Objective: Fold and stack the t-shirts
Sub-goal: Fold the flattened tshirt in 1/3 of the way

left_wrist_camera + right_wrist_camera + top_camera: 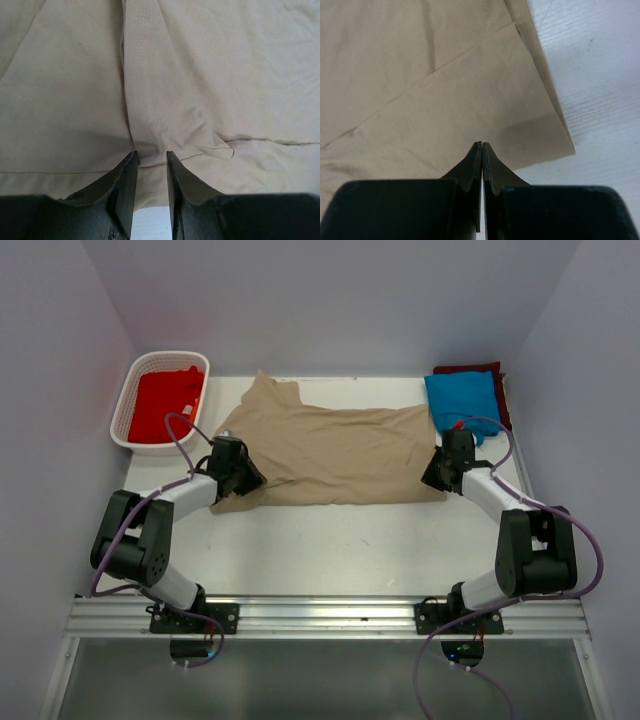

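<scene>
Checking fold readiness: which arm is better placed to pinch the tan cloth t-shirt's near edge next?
Left, probably. The left gripper has its jaws apart astride a stitched fold of the tan cloth t-shirt; the right gripper is shut, tips over flat cloth, and would have to open first.

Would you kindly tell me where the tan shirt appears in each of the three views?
Top external: tan shirt spread flat, centre of picture.
Left wrist: fills the frame, seam running down the middle.
Right wrist: fills left and centre, hemmed corner lower right.
Shared landmark: white table, bare beside the shirt in every view.
</scene>
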Tool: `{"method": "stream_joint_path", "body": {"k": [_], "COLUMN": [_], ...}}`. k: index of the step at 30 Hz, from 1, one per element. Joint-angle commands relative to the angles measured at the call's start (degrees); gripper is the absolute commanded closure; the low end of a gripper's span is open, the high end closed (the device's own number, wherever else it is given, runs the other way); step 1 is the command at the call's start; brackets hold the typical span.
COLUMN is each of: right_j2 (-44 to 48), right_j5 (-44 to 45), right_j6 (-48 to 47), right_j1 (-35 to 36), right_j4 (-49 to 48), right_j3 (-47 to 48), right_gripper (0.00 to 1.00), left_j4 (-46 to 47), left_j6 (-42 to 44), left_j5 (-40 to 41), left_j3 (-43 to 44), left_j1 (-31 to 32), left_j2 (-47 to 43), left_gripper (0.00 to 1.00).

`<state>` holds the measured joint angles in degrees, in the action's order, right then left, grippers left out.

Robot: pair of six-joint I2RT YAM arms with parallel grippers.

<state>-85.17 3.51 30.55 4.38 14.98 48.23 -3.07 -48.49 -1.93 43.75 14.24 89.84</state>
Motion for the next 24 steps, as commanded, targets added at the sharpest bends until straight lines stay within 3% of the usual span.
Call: {"method": "stream_joint_path", "body": {"k": [1,19,22,24], "right_j2": [-0.3,-0.4,-0.5,-0.5], "right_j5": [1.1,1.4,1.4,1.6], "right_j6": [-0.7,-0.8,-0.8,-0.8], "right_j1": [-0.2,-0.1,-0.1,0.0], "right_j4": [-1.4,-1.3,-1.3,-1.3], "right_j3": [-0.5,-0.5,-0.6,-0.6], "right_gripper": [1.00,1.00,1.00,1.00], "left_j4": [-0.9,1.1,2.1,2.1], "left_j6": [0.0,0.8,1.1,1.4], "left_j5": [0.5,0.0,-0.4,-1.1], "left_j3": [1.5,1.9,1.3,1.2], "left_j1": [-0.5,-0.8,-0.8,-1.0], "left_j2": [-1.0,2.2,1.8,1.4], "left_gripper": [0.67,0.71,0.84,1.00]}}
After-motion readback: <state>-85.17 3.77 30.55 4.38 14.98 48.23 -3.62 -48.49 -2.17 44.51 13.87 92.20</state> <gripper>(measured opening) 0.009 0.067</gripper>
